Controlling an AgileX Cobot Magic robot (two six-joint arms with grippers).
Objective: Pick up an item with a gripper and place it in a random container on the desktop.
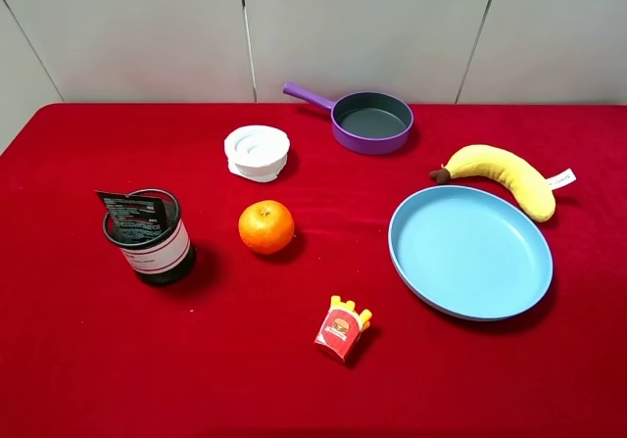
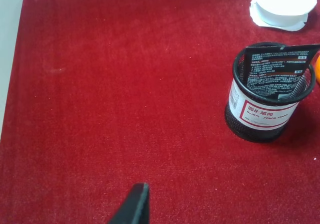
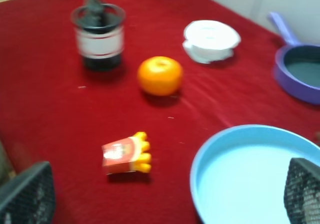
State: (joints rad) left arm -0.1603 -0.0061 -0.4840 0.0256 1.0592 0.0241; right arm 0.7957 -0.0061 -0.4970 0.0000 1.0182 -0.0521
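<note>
Gaping wide, right gripper [image 3: 165, 194] empty, tube [image 1: 132, 215] inside cup [image 1: 152, 239]

Backdrop: pale grey wall panels [image 1: 353, 26] w/ thin dark vertical seams behind the tabletop [image 1: 88, 360], red cloth cover. Light even, soft shadows.

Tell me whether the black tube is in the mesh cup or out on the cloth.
In. The black tube stands inside the mesh cup, its printed upper end leaning on and poking above the rim; nothing grips it.

Open red cloth [image 1: 88, 360] around mesh cup [image 1: 152, 242], orange [image 1: 265, 226] just beside it, plate [image 1: 470, 252] well apart
</note>
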